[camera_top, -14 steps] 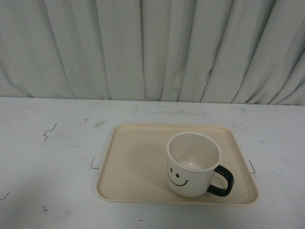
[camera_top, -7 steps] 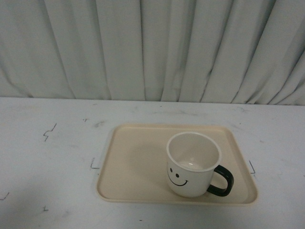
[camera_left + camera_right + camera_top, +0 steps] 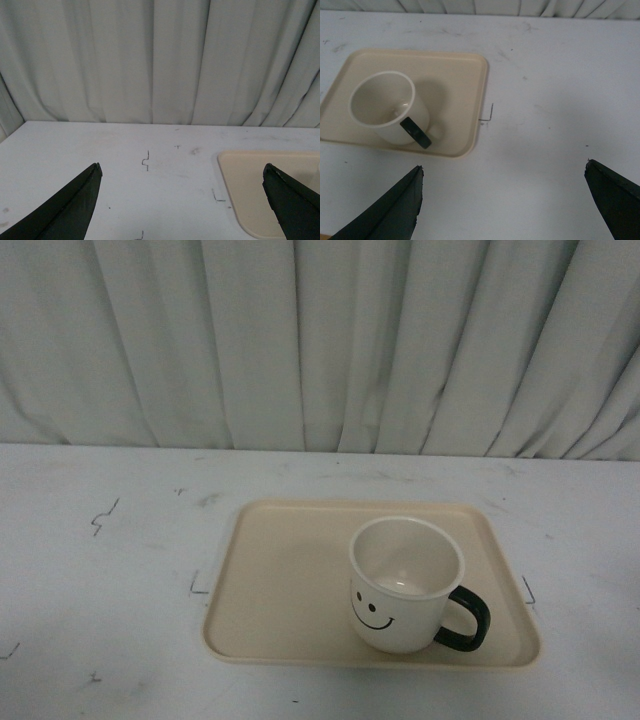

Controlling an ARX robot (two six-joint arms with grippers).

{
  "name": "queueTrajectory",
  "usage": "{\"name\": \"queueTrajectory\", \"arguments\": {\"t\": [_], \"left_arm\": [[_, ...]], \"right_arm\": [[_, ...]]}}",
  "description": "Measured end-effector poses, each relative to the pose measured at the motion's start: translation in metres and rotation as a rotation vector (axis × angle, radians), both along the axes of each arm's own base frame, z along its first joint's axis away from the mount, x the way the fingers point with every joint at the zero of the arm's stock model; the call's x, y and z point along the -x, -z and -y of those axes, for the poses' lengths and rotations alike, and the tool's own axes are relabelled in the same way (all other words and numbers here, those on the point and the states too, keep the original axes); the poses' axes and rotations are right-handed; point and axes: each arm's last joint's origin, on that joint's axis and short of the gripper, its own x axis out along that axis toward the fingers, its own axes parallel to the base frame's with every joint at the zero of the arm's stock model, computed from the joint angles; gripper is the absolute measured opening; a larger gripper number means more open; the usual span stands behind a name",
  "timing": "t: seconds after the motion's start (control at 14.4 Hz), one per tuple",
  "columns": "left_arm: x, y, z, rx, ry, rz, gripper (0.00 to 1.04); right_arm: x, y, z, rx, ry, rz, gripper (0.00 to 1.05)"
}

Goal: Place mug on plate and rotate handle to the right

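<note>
— Nothing has moved since the earlier frames, has it?

— Only the tools. The mug (image 3: pixel 405 585) stands in the same spot on the plate (image 3: pixel 270 570), and no arm shows in the front view.

— Where exactly is the mug?

— Upright, in the plate's near right part, inside the rim. Its smiley faces the robot.

— And the handle (image 3: pixel 468 618)?

— It sticks out to the robot's right, angled a touch toward the near edge and ending just short of the rim. The right wrist view agrees: the black loop juts from the mug's side, over the plate.

— What about the tools?

— The left tool (image 3: pixel 181 166) is spread wide with nothing between its fingers, hanging over bare desk (image 3: pixel 100 150) beside the plate's left edge. The right tool (image 3: pixel 503 165) is also spread wide and empty, above the desk and well clear of the mug.

— So how far along are we?

— I judge neither part done yet: the mug and its handle are as they were. The main handling of the mug is left.
</note>
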Motion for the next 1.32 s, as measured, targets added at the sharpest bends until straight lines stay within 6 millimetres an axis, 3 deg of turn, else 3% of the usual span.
{"name": "queueTrajectory", "arguments": {"t": [0.21, 0.28, 0.35, 0.49, 0.76, 0.97, 1.04, 1.18, 1.32], "left_arm": [[0.000, 0.000, 0.000, 0.000, 0.000, 0.000, 0.98], [0.000, 0.000, 0.000, 0.000, 0.000, 0.000, 0.98], [0.000, 0.000, 0.000, 0.000, 0.000, 0.000, 0.98], [0.000, 0.000, 0.000, 0.000, 0.000, 0.000, 0.98], [0.000, 0.000, 0.000, 0.000, 0.000, 0.000, 0.98], [0.000, 0.000, 0.000, 0.000, 0.000, 0.000, 0.98], [0.000, 0.000, 0.000, 0.000, 0.000, 0.000, 0.98], [0.000, 0.000, 0.000, 0.000, 0.000, 0.000, 0.98], [0.000, 0.000, 0.000, 0.000, 0.000, 0.000, 0.98]], "right_arm": [[-0.081, -0.012, -0.021, -0.188, -0.083, -0.259, 0.98], [-0.107, -0.010, -0.032, -0.176, -0.078, -0.323, 0.98], [-0.136, 0.002, -0.047, -0.167, -0.061, -0.414, 0.98], [-0.164, 0.017, -0.069, -0.145, -0.067, -0.481, 0.98], [-0.183, 0.040, -0.110, -0.090, -0.104, -0.535, 0.98], [-0.193, 0.064, -0.123, -0.094, -0.074, -0.587, 0.98], [-0.194, 0.071, -0.127, -0.094, -0.059, -0.603, 0.91], [-0.195, 0.081, -0.142, -0.084, -0.055, -0.635, 0.62], [-0.195, 0.087, -0.143, -0.081, -0.042, -0.662, 0.42]]}}
